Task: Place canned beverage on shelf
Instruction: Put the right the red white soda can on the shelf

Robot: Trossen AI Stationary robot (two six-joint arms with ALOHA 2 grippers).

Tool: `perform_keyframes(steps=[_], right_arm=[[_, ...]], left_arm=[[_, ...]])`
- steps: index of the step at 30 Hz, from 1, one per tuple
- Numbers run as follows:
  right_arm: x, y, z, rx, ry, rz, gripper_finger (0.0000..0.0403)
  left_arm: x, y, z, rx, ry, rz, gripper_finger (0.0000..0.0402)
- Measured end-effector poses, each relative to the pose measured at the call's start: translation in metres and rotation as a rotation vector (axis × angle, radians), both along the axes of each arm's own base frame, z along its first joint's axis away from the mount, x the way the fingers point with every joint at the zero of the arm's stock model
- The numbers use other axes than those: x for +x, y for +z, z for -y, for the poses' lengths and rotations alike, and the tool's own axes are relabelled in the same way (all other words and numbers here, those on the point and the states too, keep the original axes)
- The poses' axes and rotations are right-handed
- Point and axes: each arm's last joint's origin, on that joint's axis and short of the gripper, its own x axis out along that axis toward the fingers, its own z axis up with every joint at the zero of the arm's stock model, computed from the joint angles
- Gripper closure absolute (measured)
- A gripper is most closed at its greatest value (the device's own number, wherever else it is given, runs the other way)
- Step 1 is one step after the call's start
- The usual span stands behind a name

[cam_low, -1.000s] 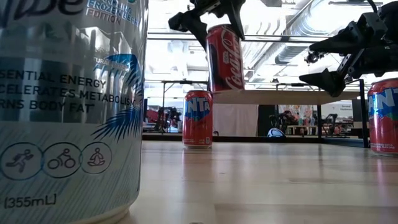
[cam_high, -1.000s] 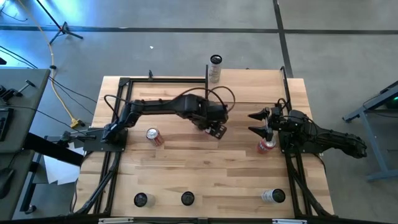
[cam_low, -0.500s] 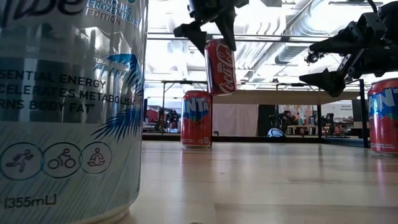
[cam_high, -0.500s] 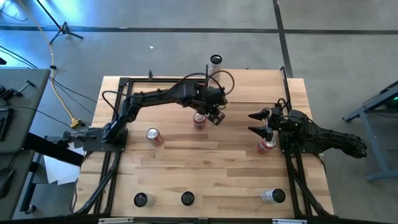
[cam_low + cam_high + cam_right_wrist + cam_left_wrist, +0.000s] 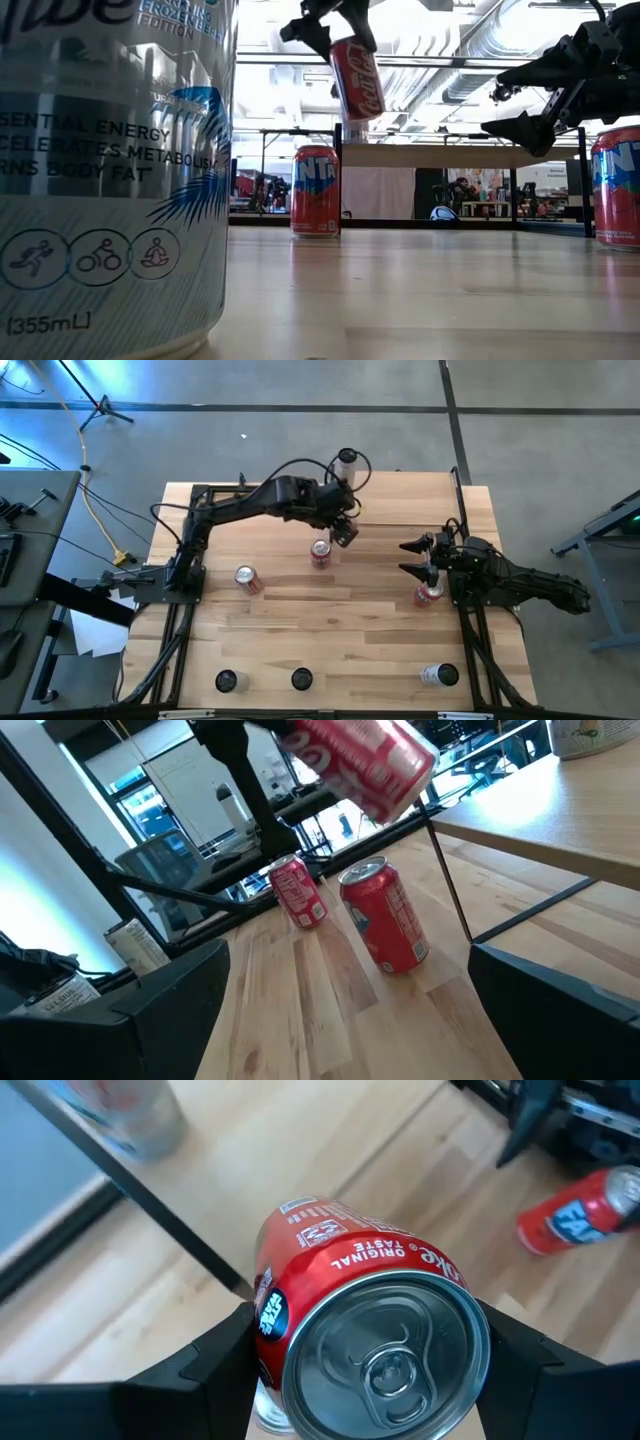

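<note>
The left arm's jaws (image 5: pixel 331 22) pinch a red Coca-Cola can (image 5: pixel 360 1325) by its sides, holding it tilted in the air above the surface (image 5: pixel 330 630), near the front edge of the shelf (image 5: pixel 450 155), a pale wood board on thin black uprights at the far middle of the surface. In the low view the can (image 5: pixel 357 78) hangs just above the shelf's left end, clear of the board. From overhead the left jaws (image 5: pixel 343 530) sit just beside a black upright, with a pale tall can (image 5: pixel 346 466) already standing on the shelf's far side. Below and just near of the held can, a red Fanta can (image 5: pixel 320 553) stands upright on the surface; a 2nd red can (image 5: pixel 246 579) stands farther left. At the right, the right arm's jaws (image 5: pixel 417 557) are spread wide and hover over another red Fanta can (image 5: pixel 429 594), apart from it. Along the near edge stand 3 dark-topped cans (image 5: pixel 228 680) (image 5: pixel 301 678). A white energy-drink can (image 5: pixel 110 170) fills the low view's left foreground.
</note>
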Motion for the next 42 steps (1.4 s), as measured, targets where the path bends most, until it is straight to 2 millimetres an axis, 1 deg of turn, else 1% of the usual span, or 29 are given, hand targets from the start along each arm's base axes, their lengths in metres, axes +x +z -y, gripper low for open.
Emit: perform_keyframes(steps=[8,16,20,27,34,42], right_arm=[[0.0,0.0,0.0,0.0,-0.001,-0.001,0.0004],[0.0,0.0,0.0,0.0,-0.001,-0.001,0.0004],[0.0,0.0,0.0,0.0,-0.001,-0.001,0.0004],[0.0,0.0,0.0,0.0,-0.001,0.0,0.0004],[0.0,0.0,0.0,0.0,-0.001,-0.001,0.0004],[0.0,0.0,0.0,0.0,-0.001,-0.001,0.0004]], left_arm=[[-0.003,0.001,-0.016,0.038,-0.022,-0.018,0.0156],[-0.001,0.003,-0.029,0.044,-0.041,0.021,0.0156],[-0.003,0.003,-0.038,0.005,-0.04,0.034,0.0156],[-0.009,0.002,-0.058,-0.101,0.048,0.07,0.0156],[-0.015,0.002,-0.076,-0.184,0.096,0.103,0.0156],[-0.017,0.004,-0.087,-0.207,0.108,0.139,0.0149]])
